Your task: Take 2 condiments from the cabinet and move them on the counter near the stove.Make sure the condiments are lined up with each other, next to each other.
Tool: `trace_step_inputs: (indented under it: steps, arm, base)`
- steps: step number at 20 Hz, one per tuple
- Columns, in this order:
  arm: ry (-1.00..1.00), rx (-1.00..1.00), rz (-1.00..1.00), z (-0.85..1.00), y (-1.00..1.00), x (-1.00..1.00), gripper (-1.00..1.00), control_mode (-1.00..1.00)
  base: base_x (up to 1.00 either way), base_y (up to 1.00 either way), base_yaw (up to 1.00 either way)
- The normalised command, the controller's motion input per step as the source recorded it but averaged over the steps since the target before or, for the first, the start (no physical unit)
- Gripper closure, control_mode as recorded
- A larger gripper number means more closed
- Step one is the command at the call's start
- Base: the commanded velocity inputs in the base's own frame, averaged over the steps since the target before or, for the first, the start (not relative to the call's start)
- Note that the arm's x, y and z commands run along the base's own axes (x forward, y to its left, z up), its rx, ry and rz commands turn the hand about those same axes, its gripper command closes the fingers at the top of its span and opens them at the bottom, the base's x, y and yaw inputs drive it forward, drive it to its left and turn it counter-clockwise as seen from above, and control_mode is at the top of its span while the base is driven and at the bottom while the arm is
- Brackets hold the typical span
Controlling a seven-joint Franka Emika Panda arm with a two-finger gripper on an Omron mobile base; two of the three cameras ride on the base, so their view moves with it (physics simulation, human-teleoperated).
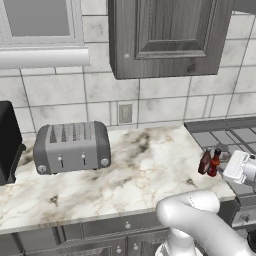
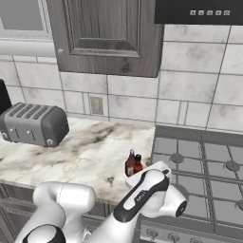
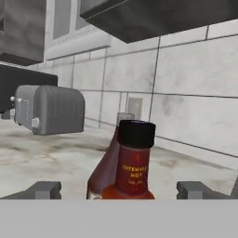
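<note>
Two condiments stand side by side, touching, on the marble counter [image 1: 135, 172] just left of the stove [image 1: 227, 136]: a squat dark red-brown bottle [image 1: 204, 162] and a slimmer red bottle [image 1: 215, 164] with a black cap. My gripper [image 1: 224, 166] sits level with them at the stove side, open. In the hand view the red bottle [image 3: 135, 167] stands between the wide-apart fingertips [image 3: 44, 189], untouched, with the dark bottle [image 3: 105, 168] right behind it. The grey wall cabinet [image 1: 170, 35] above has its door shut. From the right, both bottles [image 2: 133, 163] show beside the stove [image 2: 199, 161].
A silver toaster [image 1: 72, 146] stands on the counter to the left, with a black toaster oven [image 1: 7, 142] beyond it at the edge. A wall outlet [image 1: 125, 113] sits in the tiled backsplash. A dark range hood [image 2: 199, 12] hangs over the stove.
</note>
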Motion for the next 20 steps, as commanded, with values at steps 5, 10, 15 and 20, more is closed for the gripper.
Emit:
trace_step_inputs:
  steps: [5, 10, 15, 20]
  arm:
    - [-0.02, 0.0, -0.08, 0.48, 0.0, -0.37, -1.0, -1.0]
    - [-0.03, -0.01, -0.07, 0.59, 0.04, -0.3, -1.0, -1.0]
    - [0.0, -0.03, -0.09, 0.74, 0.23, -0.25, -1.0, -1.0]
    - [0.04, -0.04, -0.06, 0.89, 0.36, -0.15, -1.0, -1.0]
  base:
    - [0.0, 0.0, 0.0]
    - [0.0, 0.0, 0.0]
    - [0.0, 0.0, 0.0]
    - [0.0, 0.0, 0.0]
